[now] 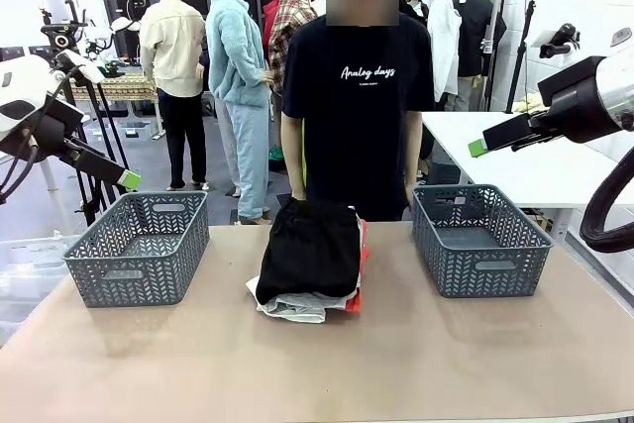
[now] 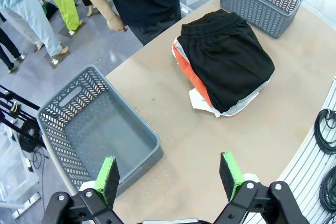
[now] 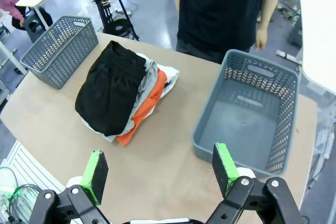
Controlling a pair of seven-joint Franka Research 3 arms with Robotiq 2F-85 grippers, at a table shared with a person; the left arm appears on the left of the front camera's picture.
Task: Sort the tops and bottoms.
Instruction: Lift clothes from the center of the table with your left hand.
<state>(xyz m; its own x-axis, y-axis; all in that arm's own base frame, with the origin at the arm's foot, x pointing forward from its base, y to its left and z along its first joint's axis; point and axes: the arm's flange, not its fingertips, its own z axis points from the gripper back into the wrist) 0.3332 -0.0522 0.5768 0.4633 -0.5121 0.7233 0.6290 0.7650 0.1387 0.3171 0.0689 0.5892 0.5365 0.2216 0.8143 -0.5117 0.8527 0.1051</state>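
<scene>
Pre-sort. Folded soft garment stack (image 1: 309, 279), black fabric piece (image 1: 309, 245) topmost, mid-bench (image 1: 396, 364). Grey lattice plastic basket (image 1: 119, 279) at 9 o'clock, twin basket (image 1: 495, 269) at 3. Left claw (image 2: 170, 174), right claw (image 3: 160, 169): released, aloft. Next: pinch topmost piece.

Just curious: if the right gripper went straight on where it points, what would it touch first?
The right gripper would likely meet bare table, in the gap between the clothes pile and the nearer grey basket; depth is unclear.

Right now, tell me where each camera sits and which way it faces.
Front: fixed on the robot's side, facing across the table at the person; left claw, right claw at the edges.
Left wrist: by the left basket, looking down past the open left claw.
Right wrist: by the right basket, past the open right claw.
All share the clothes pile.
</scene>
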